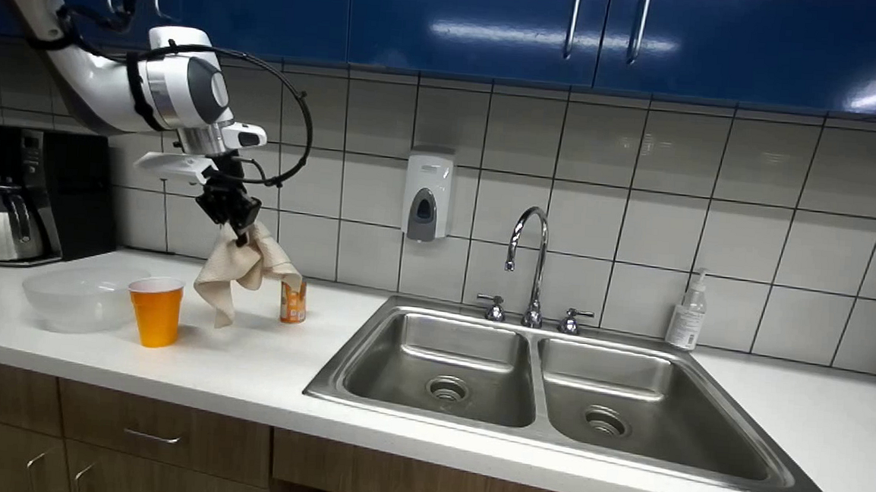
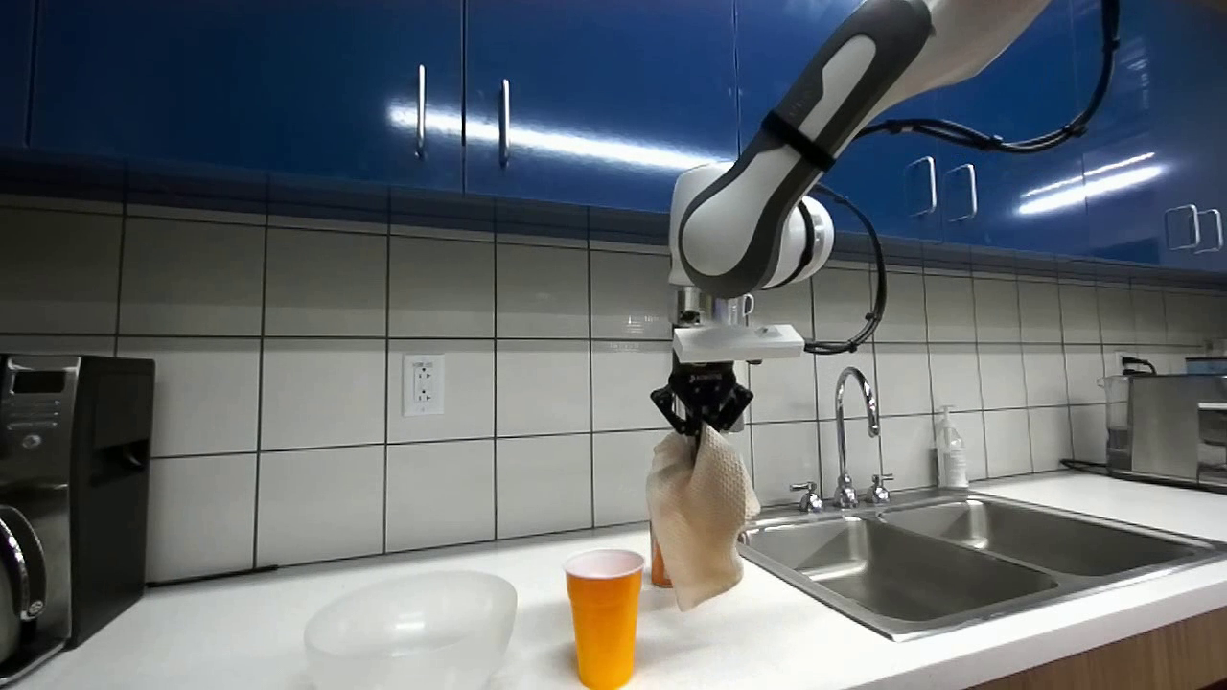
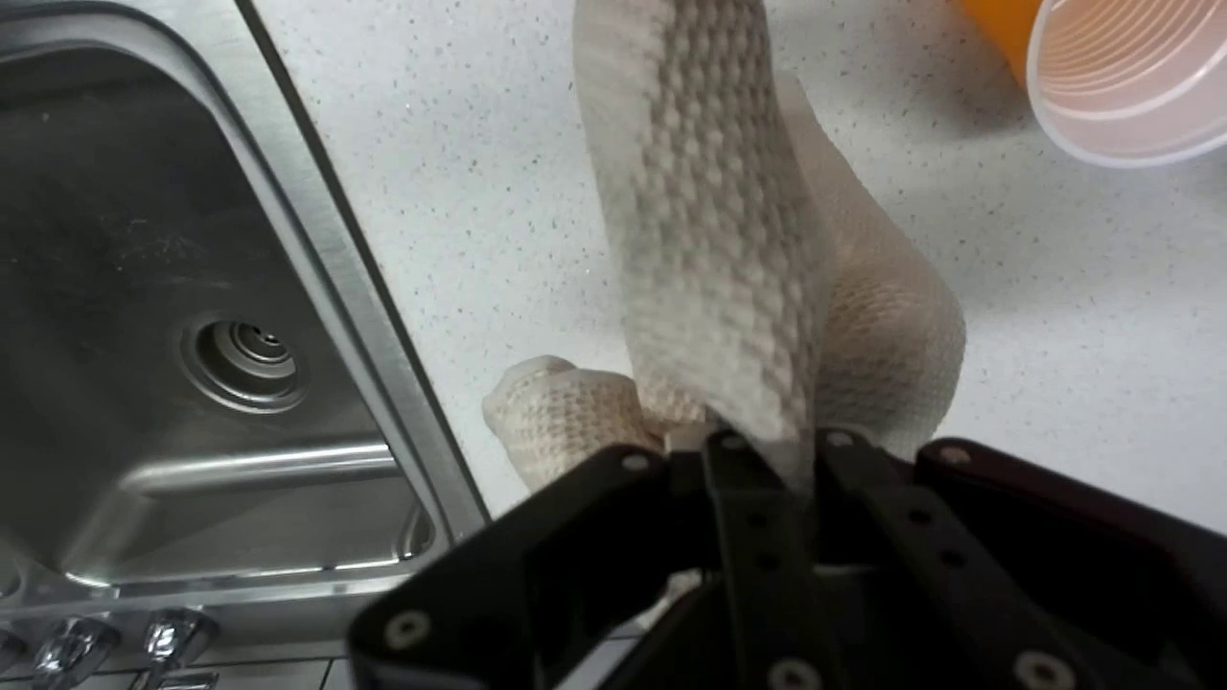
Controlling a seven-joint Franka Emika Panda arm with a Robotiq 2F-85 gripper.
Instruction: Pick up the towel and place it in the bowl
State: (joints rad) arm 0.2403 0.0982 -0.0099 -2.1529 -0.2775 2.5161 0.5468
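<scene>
A beige textured towel (image 1: 243, 264) hangs in folds from my gripper (image 1: 241, 238) above the counter. In an exterior view the gripper (image 2: 696, 443) is shut on the towel (image 2: 707, 522), whose lower corner hangs near the counter; I cannot tell whether it touches. In the wrist view the towel (image 3: 709, 220) is pinched between the fingertips (image 3: 772, 450) and hides part of them. A clear, frosted bowl (image 1: 73, 303) stands on the counter, apart from the towel. It also shows in an exterior view (image 2: 412, 632) at the lower left. The bowl is out of the wrist view.
An orange cup (image 1: 156, 316) stands between the bowl and the towel; it also shows in the wrist view (image 3: 1131, 86). An orange can (image 1: 294, 304) stands close behind the towel. A double sink (image 1: 533, 427) and a coffee maker (image 1: 38, 191) flank the area.
</scene>
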